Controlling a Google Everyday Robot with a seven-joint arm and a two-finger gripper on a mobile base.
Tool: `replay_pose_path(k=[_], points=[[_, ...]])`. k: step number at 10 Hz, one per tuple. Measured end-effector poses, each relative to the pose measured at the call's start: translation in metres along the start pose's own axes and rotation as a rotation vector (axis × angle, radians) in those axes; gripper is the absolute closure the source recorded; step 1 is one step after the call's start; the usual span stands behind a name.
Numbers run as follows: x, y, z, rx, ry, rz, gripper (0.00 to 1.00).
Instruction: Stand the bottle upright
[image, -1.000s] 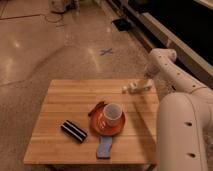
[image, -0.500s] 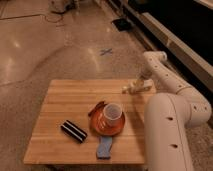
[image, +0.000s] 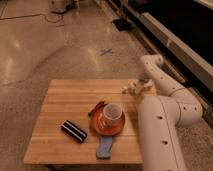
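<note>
Now the arm (image: 161, 117) has swung in closer over the right side of the wooden table (image: 65, 100), while the gripper (image: 137, 87) has come down low at its far right edge, right against the small pale bottle (image: 127, 90). The gripper has not closed on the bottle; whether the bottle stands cannot be told. The task looks unfinished, probably mid-grasp.

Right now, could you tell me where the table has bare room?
Bare: the table at far left, behind the black box and left of the orange plate. Crowded: the near right, with plate, cup, blue object, and the gripper at the far-right edge.
</note>
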Motion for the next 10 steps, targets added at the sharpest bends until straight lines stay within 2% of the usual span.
replay_pose_path(k=[2,4,7,9,10], points=[[-0.002,-0.010,-0.004,0.032,0.015,0.011,0.20],[0.001,-0.027,-0.018,0.075,0.055,0.003,0.20],[-0.007,-0.053,-0.030,0.131,0.090,-0.005,0.20],[-0.010,-0.067,-0.032,0.158,0.099,-0.011,0.20],[-0.014,-0.079,-0.033,0.184,0.106,-0.010,0.20]])
